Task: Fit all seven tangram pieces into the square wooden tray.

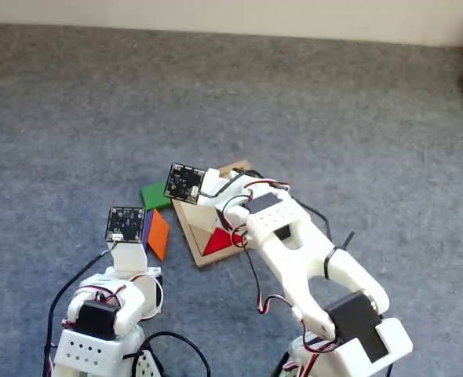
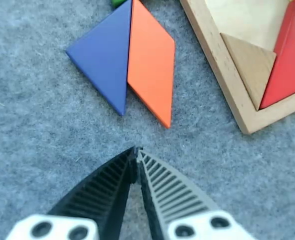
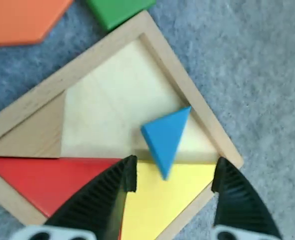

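Right claw is spread wide and holds nothing. It hangs over the square wooden tray with the small light-blue triangle lying just ahead of it.

Risk: that triangle's tip appears to overlap the edge of the yellow triangle, so it may be riding up rather than seated flat. A downward press could wedge it or tip it. A sideways nudge could shove the yellow piece out of its corner. I cannot tell its tilt for certain.

Risk: the bare floor of the tray is an odd shape, and a wrong rotation here would block the three pieces not yet in.

Tray contents: red triangle, yellow triangle, plain tan wooden triangle and the light-blue one.

Outside on the grey carpeted desk: the dark blue triangle touches the orange parallelogram at the tray's 9 o'clock in the high view. The green square sits at 10 o'clock.

Left claw is pressed together and empty, just short of the orange piece.
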`<move>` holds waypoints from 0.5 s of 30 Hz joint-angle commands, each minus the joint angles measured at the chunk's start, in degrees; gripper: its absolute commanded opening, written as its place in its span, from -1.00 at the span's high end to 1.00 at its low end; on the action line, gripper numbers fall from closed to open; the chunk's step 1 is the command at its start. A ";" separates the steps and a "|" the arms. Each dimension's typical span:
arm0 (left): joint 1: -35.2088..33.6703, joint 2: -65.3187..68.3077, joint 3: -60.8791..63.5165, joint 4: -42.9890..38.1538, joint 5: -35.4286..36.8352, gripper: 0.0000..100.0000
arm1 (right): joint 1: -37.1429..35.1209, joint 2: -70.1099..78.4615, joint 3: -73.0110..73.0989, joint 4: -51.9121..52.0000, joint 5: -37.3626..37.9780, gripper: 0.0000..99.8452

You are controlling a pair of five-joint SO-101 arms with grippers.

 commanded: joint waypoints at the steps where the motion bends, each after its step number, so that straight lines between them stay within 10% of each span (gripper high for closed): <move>1: -0.48 -2.42 1.19 0.26 -0.09 0.99 | -0.66 -2.95 -3.91 -1.01 0.70 0.52; 9: -0.48 -2.42 1.19 0.26 -0.09 0.99 | -0.22 -12.97 -3.47 -1.01 -12.31 0.99; 15: -0.48 -2.42 1.19 0.26 -0.09 0.99 | -0.66 -13.14 -3.21 0.48 -27.16 0.99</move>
